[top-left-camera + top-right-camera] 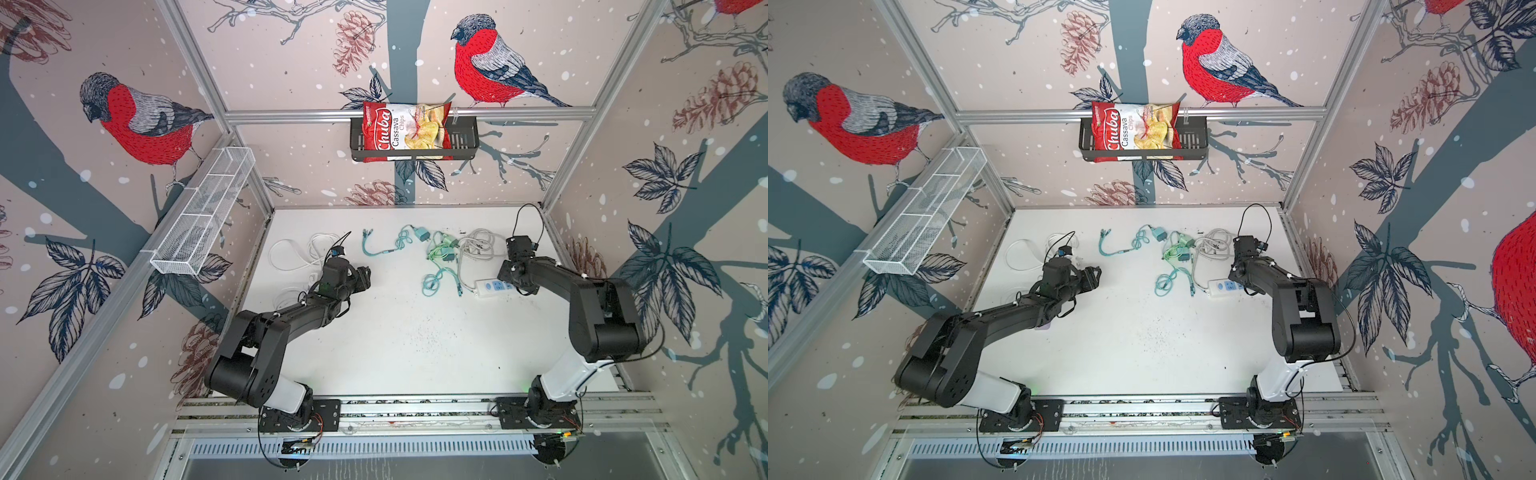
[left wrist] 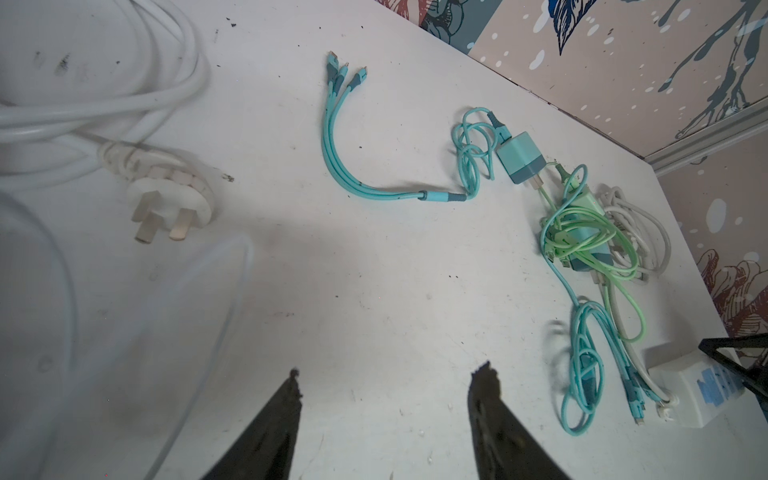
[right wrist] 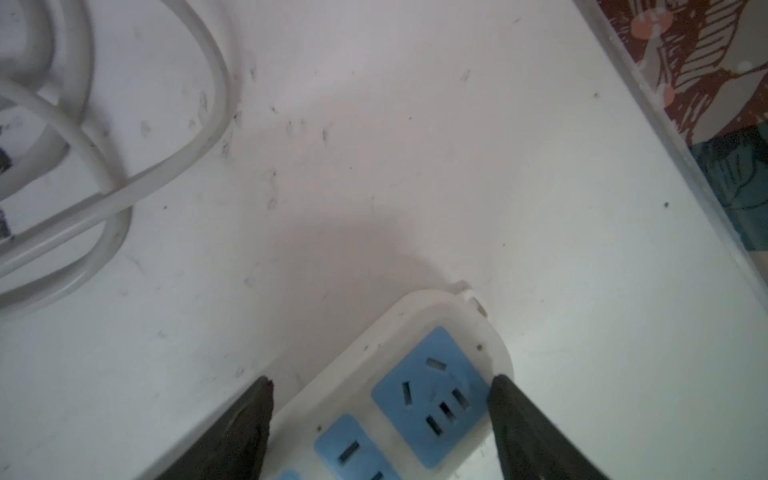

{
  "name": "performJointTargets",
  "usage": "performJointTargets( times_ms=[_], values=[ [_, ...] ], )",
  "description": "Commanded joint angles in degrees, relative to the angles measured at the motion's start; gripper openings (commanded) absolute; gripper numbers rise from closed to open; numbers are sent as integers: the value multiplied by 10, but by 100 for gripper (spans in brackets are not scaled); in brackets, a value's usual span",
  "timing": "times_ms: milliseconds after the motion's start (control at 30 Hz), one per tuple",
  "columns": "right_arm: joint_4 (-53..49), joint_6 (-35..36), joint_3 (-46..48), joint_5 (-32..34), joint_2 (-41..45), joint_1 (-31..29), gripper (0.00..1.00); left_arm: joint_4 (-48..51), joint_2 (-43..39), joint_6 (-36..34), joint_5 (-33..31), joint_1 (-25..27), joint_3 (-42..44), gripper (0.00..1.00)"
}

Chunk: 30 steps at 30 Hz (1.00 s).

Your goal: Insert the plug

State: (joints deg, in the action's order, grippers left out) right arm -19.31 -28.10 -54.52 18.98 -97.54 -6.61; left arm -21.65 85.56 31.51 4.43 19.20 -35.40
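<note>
We find the plug [image 2: 166, 203] ungrasped; left gripper [image 2: 386, 382] and right gripper [image 3: 380, 382] jaws apart, empty; next, we judge: seize plug, steady power strip [image 3: 432, 332]

Bullfinch-and-pinecone wallpaper walls [image 1: 291, 62], aluminium frame rails [image 1: 291, 115], scuffed white tabletop [image 1: 395, 332], white mesh shelf [image 1: 199, 224], black wall basket [image 1: 463, 141]

Light: bright, even.
Shadows: soft grey under my right gripper [image 3: 382, 379] on the table [image 3: 374, 166].
Blur: nearby white cable [image 3: 89, 145] soft.
</note>
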Motion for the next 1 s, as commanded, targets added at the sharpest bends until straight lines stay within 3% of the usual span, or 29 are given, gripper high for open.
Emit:
performJointTargets(
  times_ms=[0, 167, 333, 533, 733, 867, 967],
  values=[
    [-92, -50, 30, -160, 15, -22, 80, -15, 5, -8, 9, 3, -7, 63],
    [-104, -91, 61, -204, 57, -95, 80, -21, 12, -6, 10, 8, -13, 63],
    [-129, -106, 57, -174, 99, -129, 80, -22, 23, -7, 16, 19, -24, 63],
    [-153, -83, 6, -130, 121, -96, 80, -15, 23, -9, 15, 29, -29, 63],
    [-127, -59, -12, -145, 143, -31, 81, -12, 11, -8, 8, 41, -31, 63],
    [-97, -33, -20, -135, 114, 29, 78, -13, 15, -9, 14, 54, -37, 63],
    [-69, -15, -36, -169, 74, 62, 73, -3, 14, -12, 9, 71, -44, 63]
  ],
)
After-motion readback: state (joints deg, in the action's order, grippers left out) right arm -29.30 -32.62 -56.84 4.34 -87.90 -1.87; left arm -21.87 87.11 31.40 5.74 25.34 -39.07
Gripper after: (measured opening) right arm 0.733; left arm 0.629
